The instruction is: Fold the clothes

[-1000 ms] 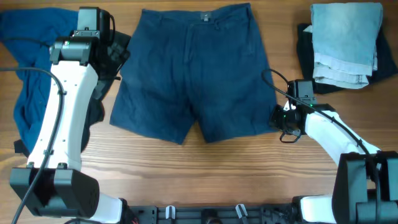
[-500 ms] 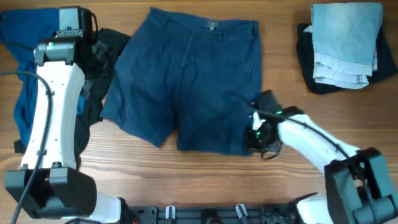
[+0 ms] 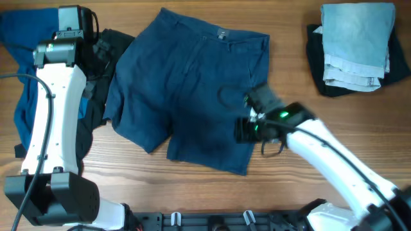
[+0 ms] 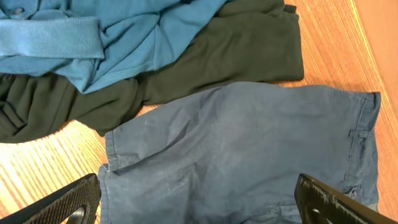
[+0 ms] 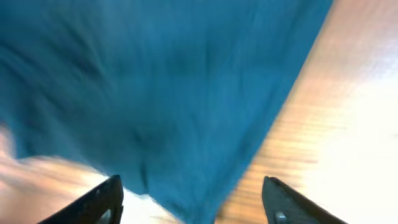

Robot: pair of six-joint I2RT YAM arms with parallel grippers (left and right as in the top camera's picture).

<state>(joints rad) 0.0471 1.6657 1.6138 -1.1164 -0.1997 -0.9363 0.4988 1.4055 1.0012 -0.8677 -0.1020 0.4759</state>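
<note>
The dark navy shorts [image 3: 186, 83] lie skewed across the table's middle, waistband at the far side, legs pointing toward the near left. My right gripper [image 3: 243, 128] hovers over their right side, jaws apart. The blurred right wrist view shows blue fabric [image 5: 155, 81] below the open right gripper [image 5: 191, 186], with nothing between its fingers. My left gripper [image 3: 106, 54] stands wide open at the shorts' left edge. In the left wrist view the left gripper [image 4: 196, 190] hangs over the shorts' leg [image 4: 249, 143], holding nothing.
A bright blue garment [image 3: 19, 77] and a black piece [image 3: 96, 115] lie bunched at the far left, under the left arm. Folded pale denim [image 3: 356, 42] rests on another black piece [image 3: 314, 61] at the far right. Bare wood runs along the near edge.
My right gripper moved left, dragging the shorts' right side with it, then opened and let go. The shorts shifted and turned to the left. The left arm shifted slightly left.
</note>
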